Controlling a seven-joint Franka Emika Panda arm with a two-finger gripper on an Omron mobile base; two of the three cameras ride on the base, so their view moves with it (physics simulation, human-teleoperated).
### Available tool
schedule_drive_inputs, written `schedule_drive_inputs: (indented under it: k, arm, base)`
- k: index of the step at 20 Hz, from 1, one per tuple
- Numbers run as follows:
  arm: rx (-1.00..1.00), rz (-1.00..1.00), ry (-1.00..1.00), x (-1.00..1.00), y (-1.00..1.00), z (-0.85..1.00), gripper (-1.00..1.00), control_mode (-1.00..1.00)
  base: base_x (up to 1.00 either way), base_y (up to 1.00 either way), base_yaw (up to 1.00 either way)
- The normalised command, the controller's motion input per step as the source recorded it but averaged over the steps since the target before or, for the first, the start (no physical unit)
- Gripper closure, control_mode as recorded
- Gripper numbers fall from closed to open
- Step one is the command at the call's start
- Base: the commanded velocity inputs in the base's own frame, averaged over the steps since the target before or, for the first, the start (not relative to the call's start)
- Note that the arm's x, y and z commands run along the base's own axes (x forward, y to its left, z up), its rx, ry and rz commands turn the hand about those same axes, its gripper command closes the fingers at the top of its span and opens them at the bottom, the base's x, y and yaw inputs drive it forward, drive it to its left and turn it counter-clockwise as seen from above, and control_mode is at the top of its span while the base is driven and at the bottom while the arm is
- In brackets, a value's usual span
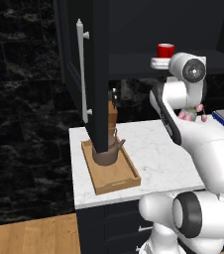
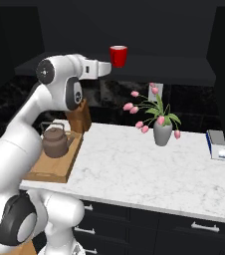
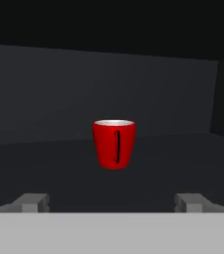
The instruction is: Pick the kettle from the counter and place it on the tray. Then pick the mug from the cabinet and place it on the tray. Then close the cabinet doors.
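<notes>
While kettle (image 2: 55, 141) sits on tray (image 2: 55, 168), end effector (image 3: 114, 202) released, facing mug (image 3: 114, 144).

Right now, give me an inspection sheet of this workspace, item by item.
Surface: white marble counter over dark drawers.
Kettle: the kettle sits upright on the tray at the counter's left end.
Mug: the mug stands upright on the cabinet shelf, handle facing the hand camera, untouched.
Cabinet doors: open; the left door hangs in front of the tray in the left base view.
Clutter: flower vase, knife block, a book at the right.
Gripper: the gripper is open, level with the mug, short of it.
Cables: nothing seen.
Surroundings: black marble wall, wood floor.
</notes>
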Motion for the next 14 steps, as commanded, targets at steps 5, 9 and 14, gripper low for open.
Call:
schedule_drive_inputs:
  k: [5, 9, 14]
  arm:
    - [0.0, 0.0, 0.0, 0.51, -0.19, -0.08, -1.0, -1.0]
    - [0.0, 0.0, 0.0, 0.46, -0.2, -0.07, -1.0, -1.0]
    - [0.0, 0.0, 0.0, 0.59, -0.06, -0.01, -1.0, -1.0]
  base:
    - [0.0, 0.0, 0.0]
    - [0.0, 0.0, 0.0]
    - [0.0, 0.0, 0.0]
